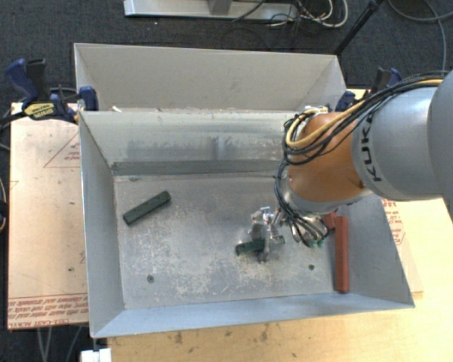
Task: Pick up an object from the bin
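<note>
1. Small dark piece (251,249) lies on the bin floor (189,274), left of the red-brown bar (340,253) and near it. The gripper (266,236) is low over the piece, at or almost at it.
2. Whether the gripper is open or clamped on the piece cannot be told from this angle.
3. Risk: the piece looks small and low, so a shallow or off-centre grip could let it slip out on the lift or shove it along the floor.
4. Risk: the wrist hangs just left of the bar, so a sideways drift could knock it.
5. A grey-green block (146,208), well apart to the bar's left, poses no hazard.
</note>
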`<state>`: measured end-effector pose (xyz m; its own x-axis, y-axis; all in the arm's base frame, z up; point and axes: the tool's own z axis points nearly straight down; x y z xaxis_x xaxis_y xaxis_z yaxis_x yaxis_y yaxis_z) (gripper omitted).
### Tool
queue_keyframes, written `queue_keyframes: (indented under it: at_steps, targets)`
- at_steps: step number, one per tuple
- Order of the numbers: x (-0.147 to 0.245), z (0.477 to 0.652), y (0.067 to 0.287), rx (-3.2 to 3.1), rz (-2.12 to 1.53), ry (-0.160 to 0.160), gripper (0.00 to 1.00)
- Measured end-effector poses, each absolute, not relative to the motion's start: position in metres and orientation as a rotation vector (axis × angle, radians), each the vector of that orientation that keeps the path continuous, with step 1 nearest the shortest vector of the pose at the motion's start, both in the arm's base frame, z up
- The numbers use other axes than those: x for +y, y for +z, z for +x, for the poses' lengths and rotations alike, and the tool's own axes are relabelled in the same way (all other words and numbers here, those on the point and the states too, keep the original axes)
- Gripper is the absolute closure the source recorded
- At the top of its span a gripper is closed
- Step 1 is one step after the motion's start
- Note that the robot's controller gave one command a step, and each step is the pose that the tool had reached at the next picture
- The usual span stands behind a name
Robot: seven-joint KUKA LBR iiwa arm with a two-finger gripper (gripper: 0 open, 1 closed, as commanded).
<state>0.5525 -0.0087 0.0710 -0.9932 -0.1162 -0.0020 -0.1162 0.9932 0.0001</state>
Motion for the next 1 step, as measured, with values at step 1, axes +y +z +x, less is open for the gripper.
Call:
queue_keyframes:
  at_steps: [1]
  targets:
    - [-0.0083,0.5803,0.2484,3.126,-0.196,0.0,1.0]
